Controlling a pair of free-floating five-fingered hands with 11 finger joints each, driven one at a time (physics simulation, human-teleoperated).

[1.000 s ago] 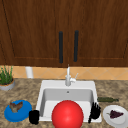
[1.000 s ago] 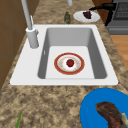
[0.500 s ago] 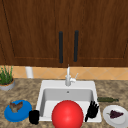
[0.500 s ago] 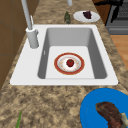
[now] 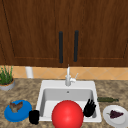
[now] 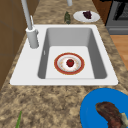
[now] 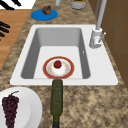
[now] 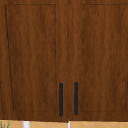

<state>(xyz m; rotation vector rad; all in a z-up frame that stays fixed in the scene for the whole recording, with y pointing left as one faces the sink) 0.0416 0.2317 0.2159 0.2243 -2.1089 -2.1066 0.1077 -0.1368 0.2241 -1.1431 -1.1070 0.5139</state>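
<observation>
1. The right hand [image 5: 89, 108] hovers with fingers spread and straight, holding nothing, at the front right corner of the white rectangular sink [image 5: 45, 86].
2. Just to its left looms a large red ball [image 5: 67, 114]; to its right lie a dark green bottle [image 5: 107, 99] and a white plate of purple grapes [image 5: 115, 114].
3. The left hand [image 5: 34, 116] hangs curled into a fist, gripping nothing, beside a blue round plate [image 5: 17, 111].

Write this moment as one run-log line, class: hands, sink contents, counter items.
left hand: curled, by blue plate | right hand: open, sink's front right | sink: plate with strawberry | counter: bottle, grapes
</observation>
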